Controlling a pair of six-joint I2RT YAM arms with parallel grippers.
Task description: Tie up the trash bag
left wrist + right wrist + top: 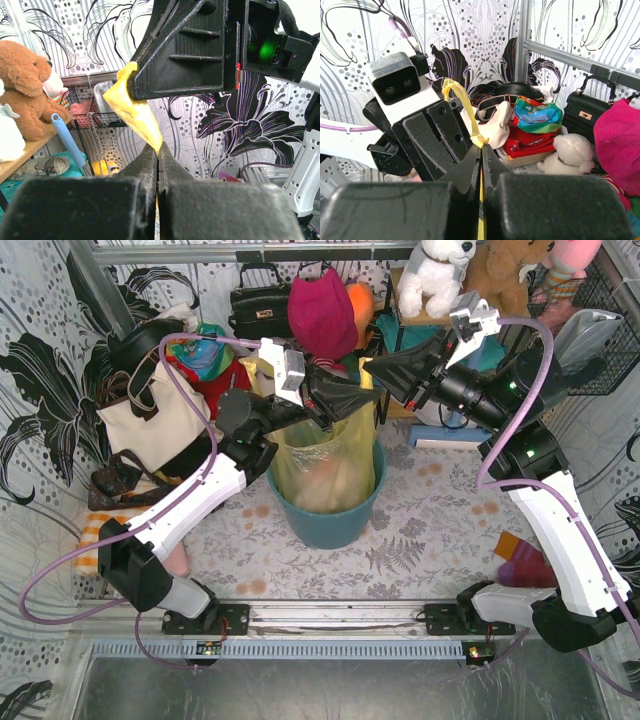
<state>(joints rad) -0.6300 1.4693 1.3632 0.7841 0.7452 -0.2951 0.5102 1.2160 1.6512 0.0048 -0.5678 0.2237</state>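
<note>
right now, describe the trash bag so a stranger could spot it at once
Find the teal bin at centre. The trash bag sits in it, rising above the rim. It alone is thin translucent yellow plastic, unlike the cream tote on the left.

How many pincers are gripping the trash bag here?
2: the left pincer and the right pincer, close together above the teal bin, each shut on a strip of the trash bag.

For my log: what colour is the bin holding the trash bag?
The bin is teal; top external view shows it best.
</note>
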